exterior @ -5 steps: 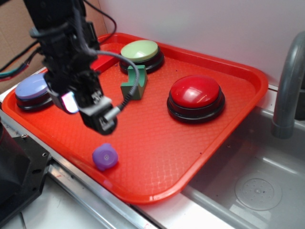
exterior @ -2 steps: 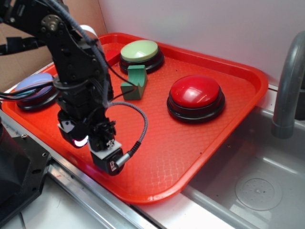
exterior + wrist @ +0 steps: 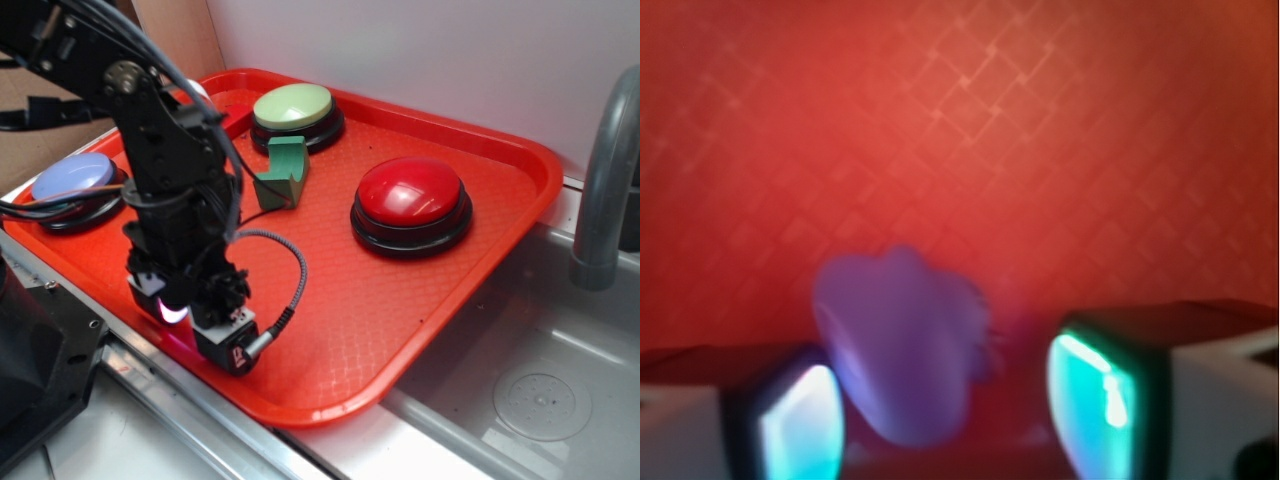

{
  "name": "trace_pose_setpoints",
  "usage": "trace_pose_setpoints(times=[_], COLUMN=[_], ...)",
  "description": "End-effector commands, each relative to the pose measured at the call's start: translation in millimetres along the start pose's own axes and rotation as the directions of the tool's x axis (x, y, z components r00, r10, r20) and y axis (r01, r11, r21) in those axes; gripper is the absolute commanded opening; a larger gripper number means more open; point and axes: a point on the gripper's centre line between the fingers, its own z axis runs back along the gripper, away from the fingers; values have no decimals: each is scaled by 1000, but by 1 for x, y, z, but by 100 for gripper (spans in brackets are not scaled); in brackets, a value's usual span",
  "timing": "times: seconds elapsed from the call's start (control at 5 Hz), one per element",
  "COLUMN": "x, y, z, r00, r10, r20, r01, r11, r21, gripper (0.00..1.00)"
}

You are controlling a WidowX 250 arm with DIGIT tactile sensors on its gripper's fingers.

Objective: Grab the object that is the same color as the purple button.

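Note:
The small purple object lies on the red tray between my fingers in the wrist view, blurred and close. It sits near the left finger, with a gap to the right finger. My gripper is open around it. In the exterior view the gripper is low over the tray's front left part and hides the object. The purple button, a lavender dome on a black base, stands at the tray's left edge behind the arm.
The red tray also holds a pale green button at the back, a red button to the right and a green block between them. A sink and grey faucet lie to the right.
The gripper has moved forward and down from above the tray's left part onto the purple object, which showed uncovered a second ago and is now hidden in the exterior view.

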Motion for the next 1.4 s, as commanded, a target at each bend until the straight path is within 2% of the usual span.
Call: trace_pose_setpoints(times=[0.0, 0.2, 0.4, 0.6, 1.0, 1.2], x=[5, 10, 17, 28, 41, 40], y=[-7, -4, 10, 38, 78, 92], z=[1, 29, 62, 94, 147, 170], r00=[999, 997, 988, 985, 967, 966], r10=[-16, 10, 63, 82, 115, 105], r20=[33, 70, 140, 154, 227, 235], r01=[16, -8, -53, -66, -94, -90], r11=[1000, 1000, 996, 992, 991, 993], r21=[-4, -27, -70, -103, -100, -71], gripper=[0, 0, 0, 0, 0, 0])
